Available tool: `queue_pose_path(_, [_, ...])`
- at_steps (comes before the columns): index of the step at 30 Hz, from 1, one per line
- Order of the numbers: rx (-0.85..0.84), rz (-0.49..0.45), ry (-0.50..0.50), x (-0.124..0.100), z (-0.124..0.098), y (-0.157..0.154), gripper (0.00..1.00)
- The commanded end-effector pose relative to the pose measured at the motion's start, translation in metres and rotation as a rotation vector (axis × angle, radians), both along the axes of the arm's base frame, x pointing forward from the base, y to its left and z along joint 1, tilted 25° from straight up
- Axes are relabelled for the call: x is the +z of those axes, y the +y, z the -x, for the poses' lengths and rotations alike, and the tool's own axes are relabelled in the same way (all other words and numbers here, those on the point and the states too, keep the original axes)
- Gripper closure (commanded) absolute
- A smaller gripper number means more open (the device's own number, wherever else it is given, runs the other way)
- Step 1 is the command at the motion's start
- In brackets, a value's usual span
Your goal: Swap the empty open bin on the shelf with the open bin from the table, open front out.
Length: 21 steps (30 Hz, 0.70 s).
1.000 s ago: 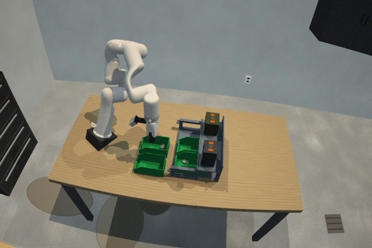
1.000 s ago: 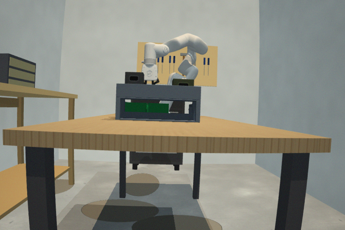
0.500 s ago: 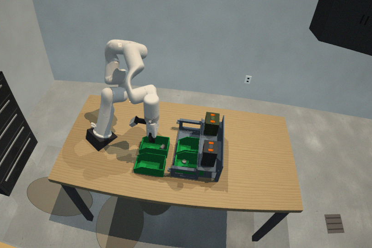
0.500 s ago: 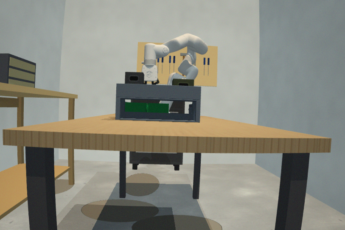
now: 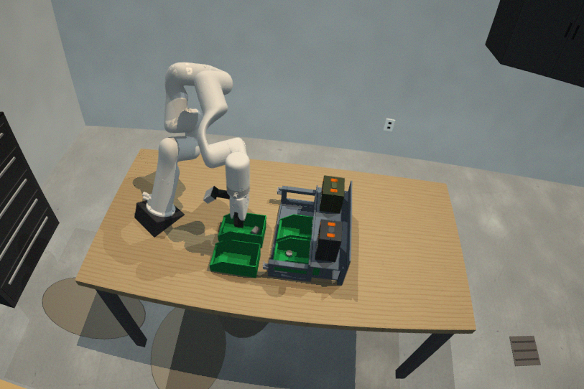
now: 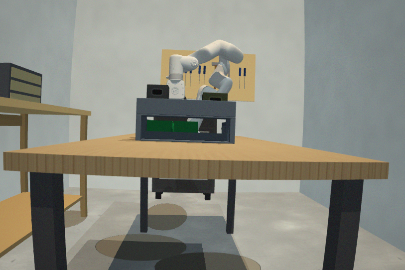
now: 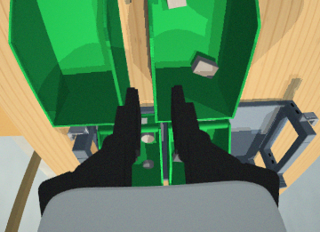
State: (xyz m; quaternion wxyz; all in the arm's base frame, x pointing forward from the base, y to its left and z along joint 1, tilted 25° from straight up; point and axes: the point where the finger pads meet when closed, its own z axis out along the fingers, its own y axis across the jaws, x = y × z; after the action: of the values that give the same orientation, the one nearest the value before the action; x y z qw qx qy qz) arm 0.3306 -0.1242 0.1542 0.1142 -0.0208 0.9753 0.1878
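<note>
The open bin with parts (image 5: 251, 219) (image 7: 184, 29) stands on the table top before the shelf (image 5: 297, 208) (image 7: 258, 114). A light block (image 5: 254, 230) (image 7: 205, 67) lies in it. The empty open bin (image 5: 237, 259) (image 7: 73, 28) stands flat on the table beside it, with a narrow strip of table between them in the wrist view. The vacant place is at the shelf's far end in the top view. My gripper (image 5: 238, 223) (image 7: 155, 101) is partly open and empty, over the parts bin's side wall nearest the empty bin. Whether its tips reach below the rim is unclear.
Two green bins (image 5: 296, 225) (image 5: 302, 256) stand side by side on the shelf; their rear walls show in the exterior view. Two dark boxes (image 5: 332, 194) (image 5: 328, 240) stand on the rear board. Side frames (image 5: 297, 192) (image 7: 286, 130) edge the shelf's ends.
</note>
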Motion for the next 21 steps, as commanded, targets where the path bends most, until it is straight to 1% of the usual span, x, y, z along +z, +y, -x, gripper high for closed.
queue_pose_path(1, [-0.001, 0.002, -0.003, -0.004, -0.002, 0.001, 0.74])
queue_pose_path(15, [-0.001, 0.002, -0.003, -0.027, -0.008, 0.010, 0.74])
queue_pose_path(21, [-0.001, 0.002, -0.003, -0.032, -0.009, 0.012, 0.74])
